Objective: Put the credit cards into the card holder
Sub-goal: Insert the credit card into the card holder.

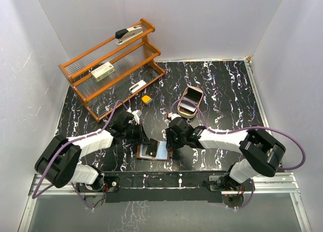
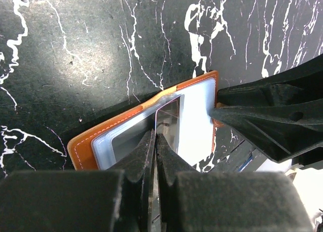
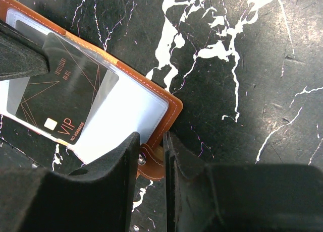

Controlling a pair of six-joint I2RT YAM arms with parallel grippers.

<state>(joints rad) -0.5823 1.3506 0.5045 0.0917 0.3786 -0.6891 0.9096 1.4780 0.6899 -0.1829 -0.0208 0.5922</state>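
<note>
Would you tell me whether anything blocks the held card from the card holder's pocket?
Nothing visible does: the card lies over the open card holder, while the right end effector sits aside at its tab.

Overhead, the right jaws are covering the wallet's end at 3 o'clock. The left jaws are hiding the card's far end. The right wrist view's edge is cutting off the wallet at 9 o'clock; the right jaws are masking part of its tab. The card's fine print is showing too small to read.
</note>
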